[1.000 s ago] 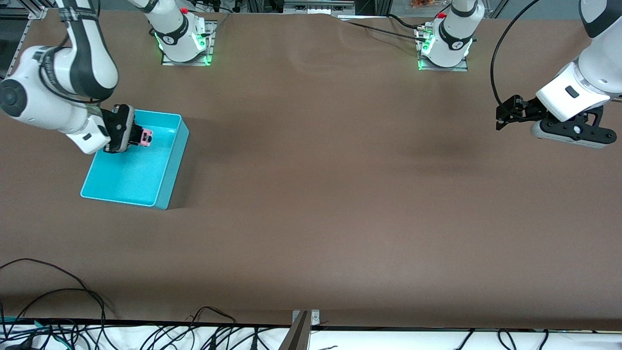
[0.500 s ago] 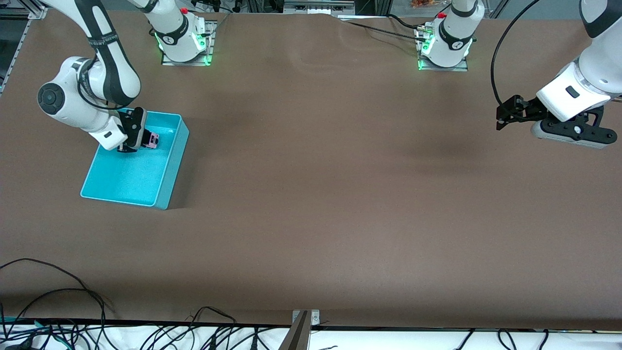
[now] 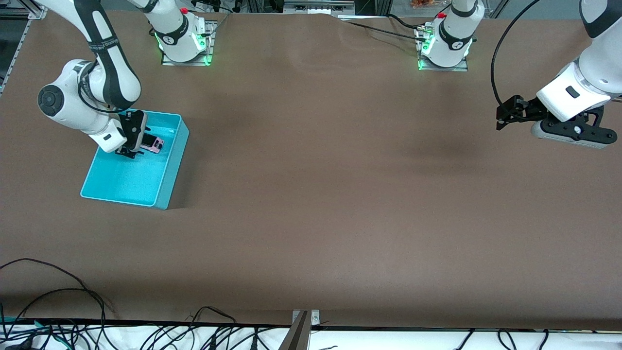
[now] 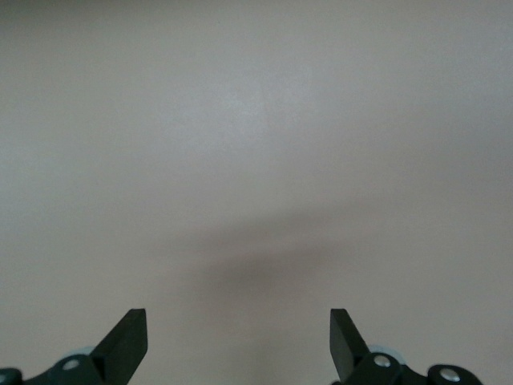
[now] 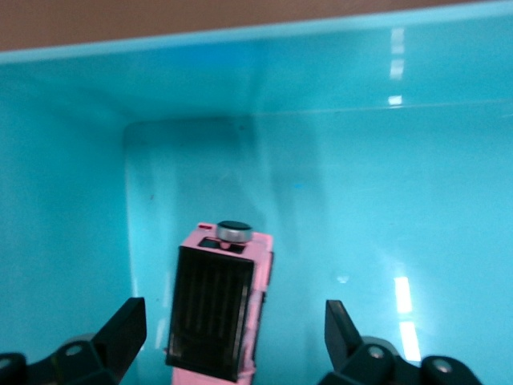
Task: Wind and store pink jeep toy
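The pink jeep toy [image 3: 153, 143] with its black roof panel lies on the floor of the turquoise bin [image 3: 167, 167], in the part farther from the front camera. In the right wrist view the jeep [image 5: 220, 317] rests between the spread fingers without touching them. My right gripper [image 3: 130, 151] is open, low inside the bin beside the jeep. My left gripper [image 3: 500, 117] is open and empty, held in the air over the table at the left arm's end; its wrist view shows only bare table between its fingertips [image 4: 128, 341].
The bin's walls [image 5: 240, 72] surround the right gripper closely. Loose black cables [image 3: 73, 291] lie along the table edge nearest the front camera. A metal bracket [image 3: 303, 323] sits at that edge's middle.
My right gripper came down into the bin with the jeep, then opened and let it go; the jeep now lies flat on the bin floor. The left arm has not moved.
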You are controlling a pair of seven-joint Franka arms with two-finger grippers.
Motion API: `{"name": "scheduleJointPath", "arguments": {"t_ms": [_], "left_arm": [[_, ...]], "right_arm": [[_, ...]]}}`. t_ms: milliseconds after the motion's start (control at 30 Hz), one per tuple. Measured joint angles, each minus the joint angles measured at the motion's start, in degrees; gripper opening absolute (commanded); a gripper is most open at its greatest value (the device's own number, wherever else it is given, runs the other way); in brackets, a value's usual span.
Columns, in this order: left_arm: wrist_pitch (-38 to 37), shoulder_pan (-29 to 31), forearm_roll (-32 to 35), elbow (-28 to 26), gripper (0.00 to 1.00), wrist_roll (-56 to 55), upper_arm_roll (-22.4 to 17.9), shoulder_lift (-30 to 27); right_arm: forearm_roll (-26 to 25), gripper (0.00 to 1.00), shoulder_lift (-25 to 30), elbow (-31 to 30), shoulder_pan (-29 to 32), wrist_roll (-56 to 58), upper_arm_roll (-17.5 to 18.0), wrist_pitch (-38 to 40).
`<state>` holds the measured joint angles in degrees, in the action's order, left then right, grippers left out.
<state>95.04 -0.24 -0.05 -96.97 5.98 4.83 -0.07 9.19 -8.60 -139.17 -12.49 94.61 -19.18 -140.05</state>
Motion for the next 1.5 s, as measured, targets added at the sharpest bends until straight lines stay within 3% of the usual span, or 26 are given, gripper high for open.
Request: {"name": "scheduleJointPath", "arguments": {"t_ms": [300,500,767,800,1200,1500], "left_arm": [[0.0,0.0,0.0,0.0,1.0,0.0,0.0,0.0],[0.0,0.0,0.0,0.0,1.0,0.0,0.0,0.0],[0.0,0.0,0.0,0.0,1.0,0.0,0.0,0.0],[0.0,0.0,0.0,0.0,1.0,0.0,0.0,0.0],[0.0,0.0,0.0,0.0,1.0,0.0,0.0,0.0],[0.0,0.0,0.0,0.0,1.0,0.0,0.0,0.0]], "right_arm": [[4.7,1.0,2.6,9.8,-0.4,-4.9,0.1,10.5],[4.9,1.0,3.6,20.4,-0.5,-18.4,0.2,20.0],[4.7,1.0,3.9,30.9,-1.3,-43.4,0.4,25.6],[4.2,1.0,3.9,33.9,-1.7,-51.0,0.5,28.8],[-3.4,1.0,3.9,44.8,-3.0,-78.3,0.5,42.2],[-9.9,1.0,3.8,48.9,-3.1,-87.4,0.5,44.1]]}}
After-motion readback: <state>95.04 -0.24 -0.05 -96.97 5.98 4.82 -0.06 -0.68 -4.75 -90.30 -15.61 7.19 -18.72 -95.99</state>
